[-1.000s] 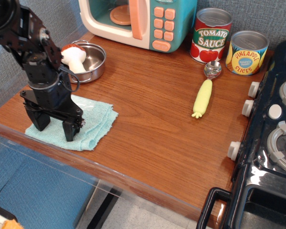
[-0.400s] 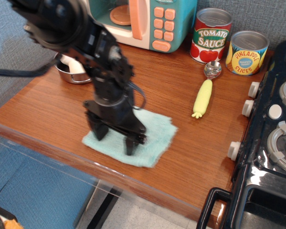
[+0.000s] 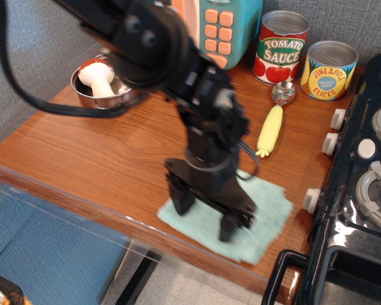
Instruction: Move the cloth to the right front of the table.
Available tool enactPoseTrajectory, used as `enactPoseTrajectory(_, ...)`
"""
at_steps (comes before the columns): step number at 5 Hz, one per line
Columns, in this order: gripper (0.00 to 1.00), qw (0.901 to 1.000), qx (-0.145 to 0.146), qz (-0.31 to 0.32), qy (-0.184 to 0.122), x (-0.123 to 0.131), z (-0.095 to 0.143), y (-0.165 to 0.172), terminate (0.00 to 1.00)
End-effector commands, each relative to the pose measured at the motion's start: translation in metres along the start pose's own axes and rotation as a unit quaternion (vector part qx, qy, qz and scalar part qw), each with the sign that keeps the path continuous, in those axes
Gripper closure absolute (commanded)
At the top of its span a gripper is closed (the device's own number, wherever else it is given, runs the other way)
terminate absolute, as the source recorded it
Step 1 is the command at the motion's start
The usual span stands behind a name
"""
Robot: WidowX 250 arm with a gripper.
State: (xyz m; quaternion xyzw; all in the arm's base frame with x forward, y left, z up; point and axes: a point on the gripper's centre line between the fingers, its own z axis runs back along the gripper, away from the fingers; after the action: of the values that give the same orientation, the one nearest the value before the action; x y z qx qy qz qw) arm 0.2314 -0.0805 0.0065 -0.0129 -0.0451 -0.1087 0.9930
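One second's work, and nearly the whole front edge crossed. Dragged from the left front corner of the table (image 3: 114, 165), past the middle, and now lying at the right front, close beside the black toy stove (image 3: 362, 190): the cloth (image 3: 267, 210), pale aqua terry, flattened and a little skewed, its near corner hanging at or just over the rounded table lip. Planted on it, with both dark fingers spread wide and their tips pressing into the nap: the gripper (image 3: 204, 219), pinning rather than pinching, blurred with motion. Above it, leaning in from the upper left and hiding much of the toy microwave (image 3: 222, 25): the black arm.

Means, by the look of things, a task all but done: cloth already in the asked-for corner, with only a lift of the fingers left. Worth watching for terry snagging on a fingertip and being carried off the edge.

Elsewhere, unchanged across the second. At the back left, a steel pot (image 3: 82, 89) holding a toy mushroom (image 3: 96, 75). At the back right, a tomato sauce can (image 3: 281, 46) and a pineapple slices can (image 3: 331, 68) side by side. In front of them, a yellow-handled scoop (image 3: 270, 130), its handle end close behind the cloth. Underneath it all, glossy reddish-brown wood grain; behind, a blue-grey fabric wall; below the front edge, blue fabric and light grey flooring.
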Motion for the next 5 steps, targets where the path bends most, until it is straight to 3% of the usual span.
enactPoseTrajectory(1,0.00,0.9971,0.005,0.076,-0.005,0.012,0.012,0.002,0.00)
enactPoseTrajectory(2,0.00,0.9927,-0.008,0.113,-0.043,0.034,0.039,0.012,0.00)
enactPoseTrajectory(3,0.00,0.9896,-0.014,0.103,-0.100,0.048,0.087,0.010,0.00)
enactPoseTrajectory(4,0.00,0.9868,0.001,0.096,-0.131,0.047,0.115,0.010,0.00)
enactPoseTrajectory(5,0.00,0.9908,0.020,0.095,-0.095,0.047,0.113,0.023,0.00)
